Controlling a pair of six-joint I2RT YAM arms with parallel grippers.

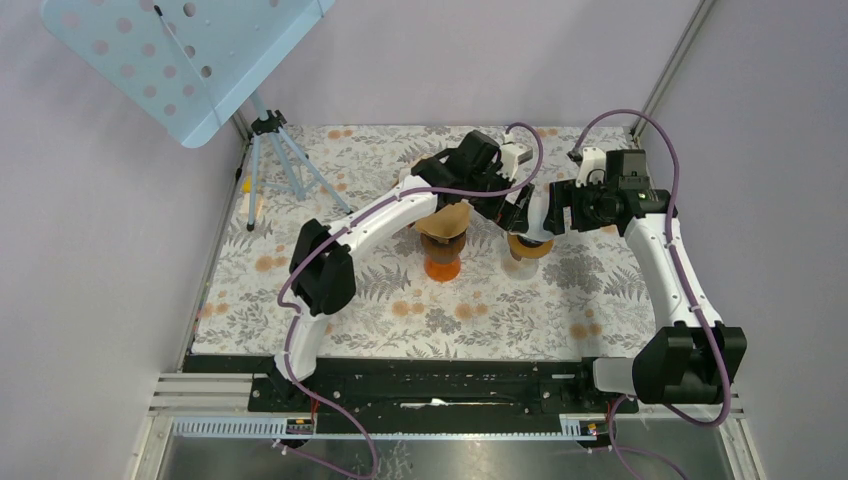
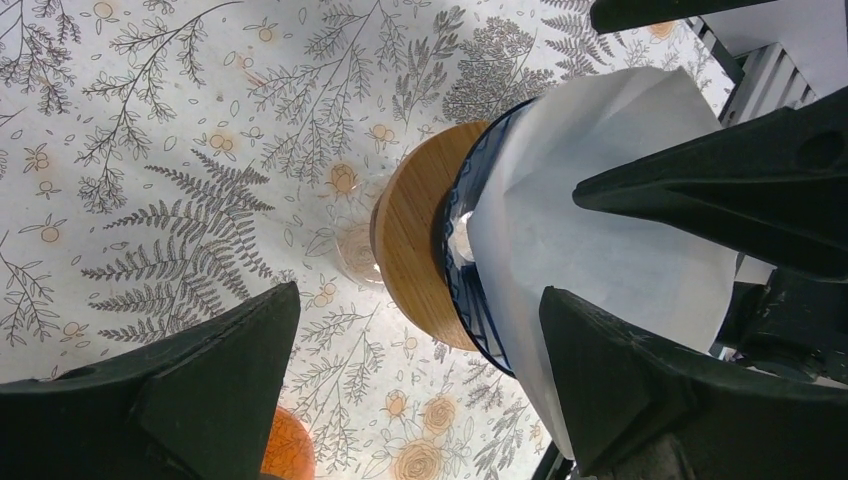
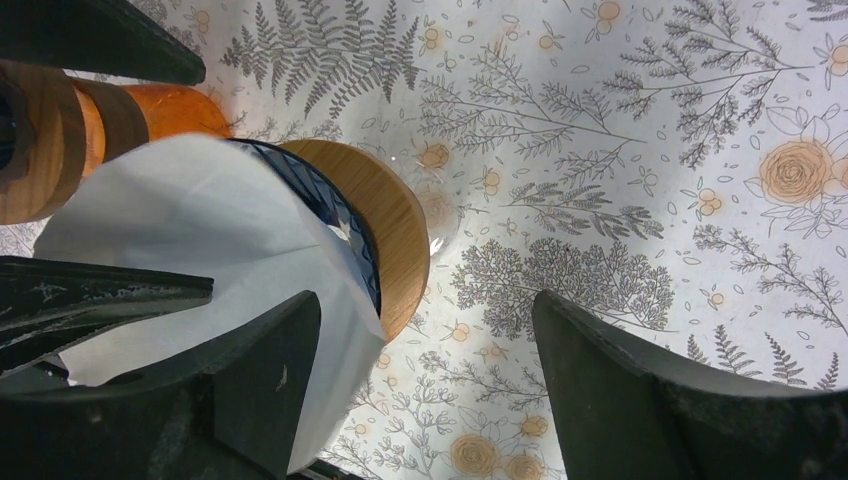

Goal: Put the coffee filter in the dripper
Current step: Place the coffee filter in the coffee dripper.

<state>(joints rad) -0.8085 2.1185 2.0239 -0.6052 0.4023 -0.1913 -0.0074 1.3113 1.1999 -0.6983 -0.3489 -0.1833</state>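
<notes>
Left wrist view: the white paper filter already sits w/ its tip down in the dark blue ribbed dripper, but most of the paper stands proud of the rim and it looks lopsided (I'd call it placed, not fully seated). The dripper rests in a wooden collar on a glass base, out on the floral tablecloth.

Left gripper: jaws spread wide, straddling the dripper, nothing pinched. Right gripper: also spread, empty, one finger just beside the filter's edge. Can't tell if it touches the paper.

Risks for you:
- Any finger that brushes the paper on the way out could drag or tip the filter back out; it's light and loose.
- A sideways nudge on the collar could tip the dripper off the glass.
- Both grippers are crowded around one small target, so they could clip each other if you back them out together.
- The orange stand w/ a brown cone sits near the left arm, so it's a bump hazard.

Count: 1 filter, 1 dripper, 2 collars, 1 glass base, 1 orange stand, 2 grippers. Far left: 1 tripod, 1 blue perforated board.
</notes>
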